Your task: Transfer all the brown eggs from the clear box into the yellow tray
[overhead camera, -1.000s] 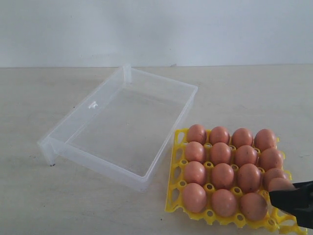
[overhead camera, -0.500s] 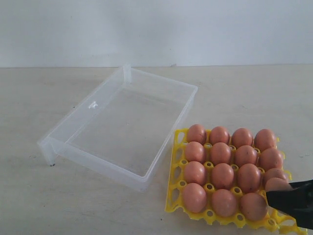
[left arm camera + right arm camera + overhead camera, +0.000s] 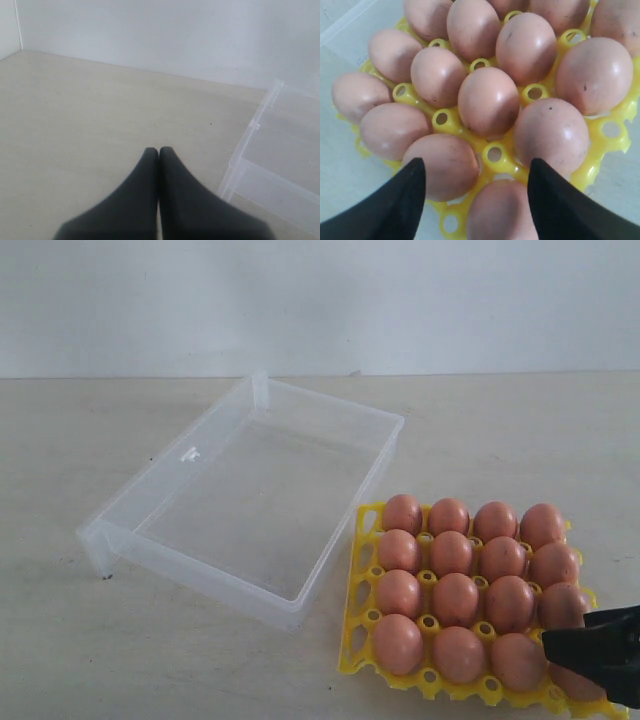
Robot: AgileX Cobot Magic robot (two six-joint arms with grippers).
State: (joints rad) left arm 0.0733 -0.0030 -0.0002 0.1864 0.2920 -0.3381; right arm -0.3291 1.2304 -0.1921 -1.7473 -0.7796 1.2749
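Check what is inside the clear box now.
Nothing visible: the clear box shows only bare floor. The brown eggs sit in the yellow tray, whose near corner the right gripper covers.

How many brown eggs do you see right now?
16 brown eggs, all in the yellow tray, four rows of four; in the exterior view the right tool mostly hides one corner egg.

free: clear box [image 3: 240, 505] open-topped | blocked: yellow tray [image 3: 356, 640] packed with brown eggs [image 3: 456, 598]
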